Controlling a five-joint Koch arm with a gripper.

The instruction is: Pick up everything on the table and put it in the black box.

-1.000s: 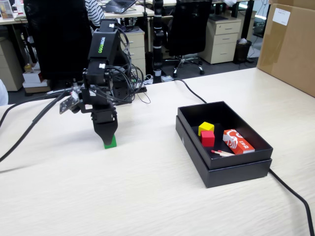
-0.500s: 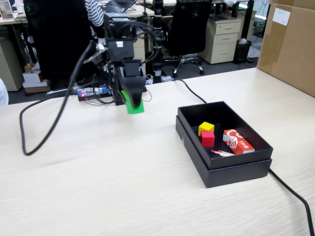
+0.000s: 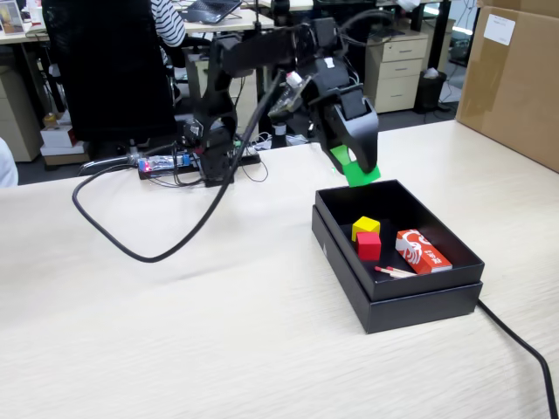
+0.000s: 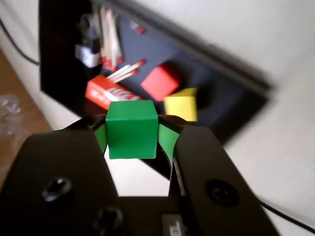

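1. My gripper (image 4: 132, 129) is clamped tight on the green cube (image 4: 132, 129), one jaw pressed to each side; the wrist view shows it squarely between my fingers.
2. In the fixed view I'm stretched out from my base, gripper (image 3: 356, 170) pointing down, the green cube (image 3: 359, 173) held in the air above the far edge of the black box (image 3: 395, 301), clear of its rim.
3. Down inside the black box (image 4: 59, 59) sit the yellow cube (image 3: 366, 227) and the red cube (image 3: 369, 245), touching each other, yellow just behind red in the fixed view.
4. Beside them in the box lies a red-and-white packet (image 3: 423, 250), with matchsticks (image 3: 394, 271) in front of it.
5. The wrist view has the same lot below me: red cube (image 4: 161, 81), yellow cube (image 4: 180, 105), packet (image 4: 106, 92), matchsticks (image 4: 126, 71).
6. The box rests on the pale table (image 3: 192, 332); a brown cardboard carton (image 3: 515, 78) stands at the far right, and a black cable (image 3: 131, 246) loops across the tabletop.
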